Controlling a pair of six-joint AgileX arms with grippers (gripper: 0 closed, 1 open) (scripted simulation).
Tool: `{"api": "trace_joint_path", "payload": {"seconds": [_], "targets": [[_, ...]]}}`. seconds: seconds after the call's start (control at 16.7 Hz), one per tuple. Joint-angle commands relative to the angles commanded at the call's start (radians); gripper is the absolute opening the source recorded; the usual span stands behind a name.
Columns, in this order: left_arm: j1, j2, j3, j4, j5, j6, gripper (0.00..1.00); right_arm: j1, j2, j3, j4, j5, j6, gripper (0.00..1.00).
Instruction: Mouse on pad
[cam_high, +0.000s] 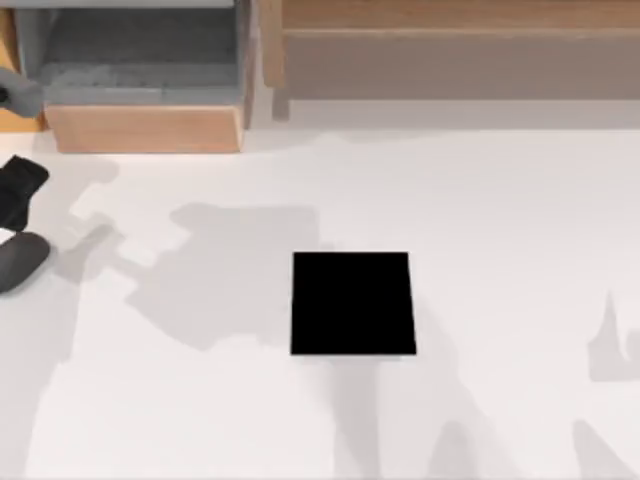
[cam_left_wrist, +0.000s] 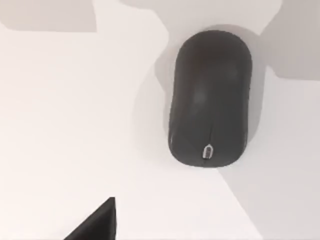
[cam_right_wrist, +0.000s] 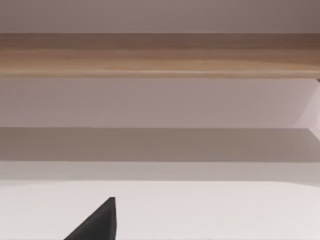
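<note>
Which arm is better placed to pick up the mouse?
Left. The mouse lies at the table's far left edge, right beside the left gripper, and its wrist camera looks straight down on it. The pad sits mid-table.

The mouse (cam_high: 20, 262) lies at the table's (cam_high: 500, 220) left edge, well apart from the central pad (cam_high: 353, 304).

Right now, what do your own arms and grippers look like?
At the table's left edge in the top view, my left gripper is a boxy matte black block with no markings or cables that I can see. Each wrist view shows one dark, wedge-shaped black finger tip.
</note>
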Motion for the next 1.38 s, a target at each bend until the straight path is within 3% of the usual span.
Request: {"api": "trace_joint_path", "payload": {"seconds": [0.24,0.6,1.14,1.38], "targets": [[0.005,0.112,0.103,-0.063,-0.001,0.038,1.0,0.0,0.0,0.0,0.0,0.0,0.0,1.0],[0.0,0.114,0.101,-0.06,-0.001,0.038,1.0,0.0,0.0,0.0,0.0,0.0,0.0,1.0],[0.007,0.225,-0.102,0.258,0.0,0.043,1.0,0.0,0.0,0.0,0.0,0.0,0.0,1.0],[0.008,0.237,-0.122,0.285,0.0,0.044,1.0,0.0,0.0,0.0,0.0,0.0,0.0,1.0]]}}
